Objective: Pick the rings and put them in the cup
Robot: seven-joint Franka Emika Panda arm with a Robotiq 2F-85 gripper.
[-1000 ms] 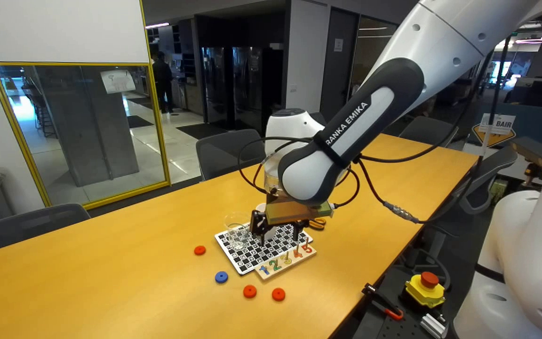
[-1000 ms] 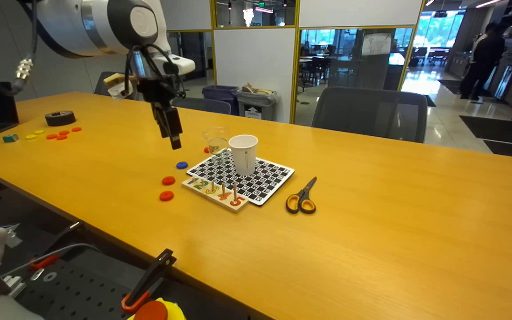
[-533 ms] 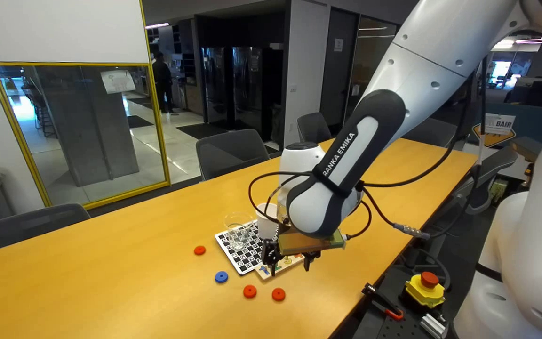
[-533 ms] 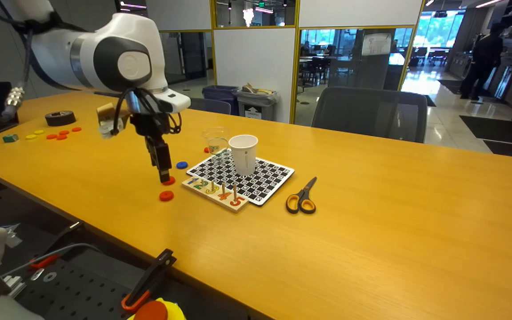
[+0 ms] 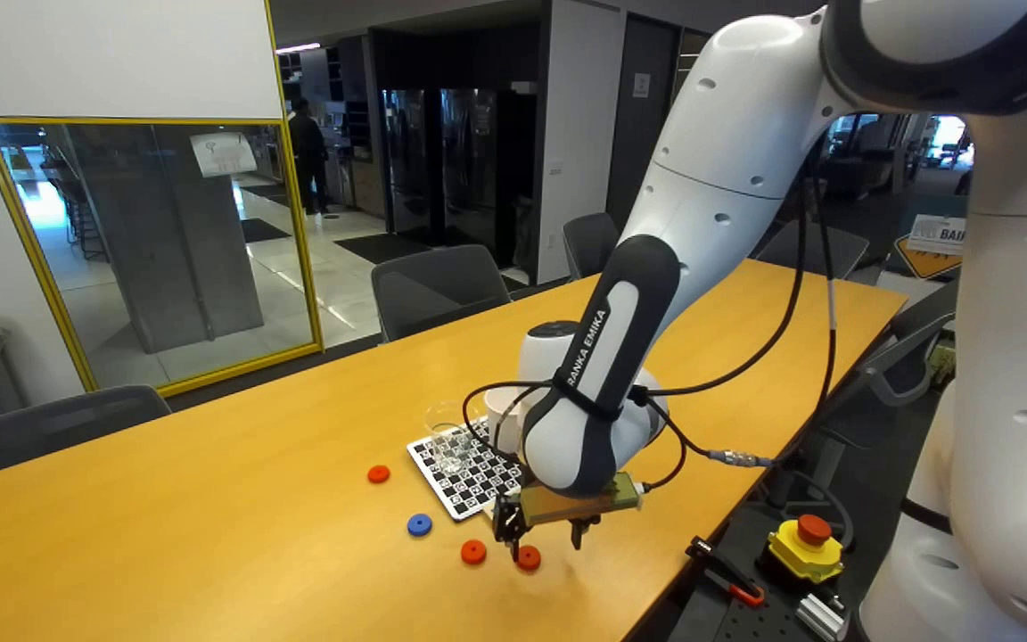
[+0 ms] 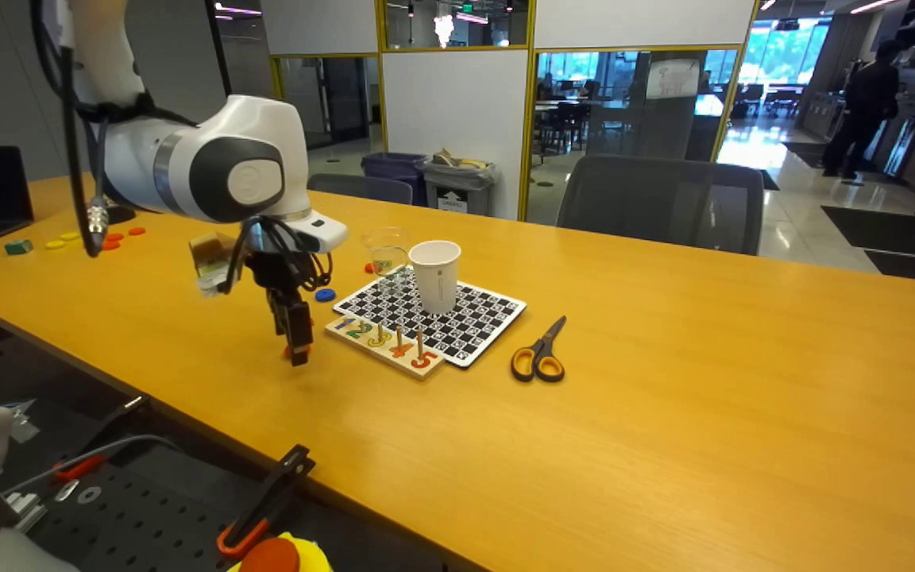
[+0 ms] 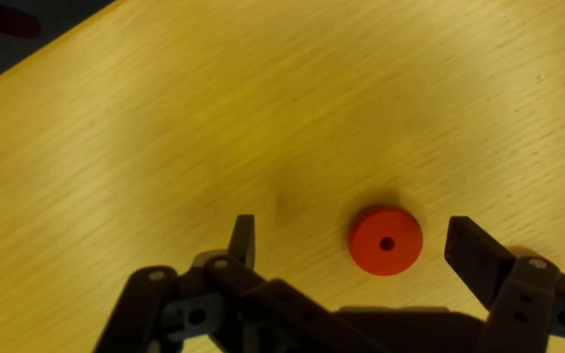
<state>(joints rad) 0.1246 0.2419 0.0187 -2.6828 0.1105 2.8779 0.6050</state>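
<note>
The red ring lies flat on the table, hole facing up; being round, its axis runs upright through that hole. In the wrist view it sits between the wide-set jaws of the gripper, a gap on either side, nearer one jaw than the other. A second red ring lies flat near it; a blue ring and a third red ring lie flat farther off. The white cup stands upright, mouth up, on the board, near the clear cup; the peg block lies lengthwise along the board's edge.
</note>
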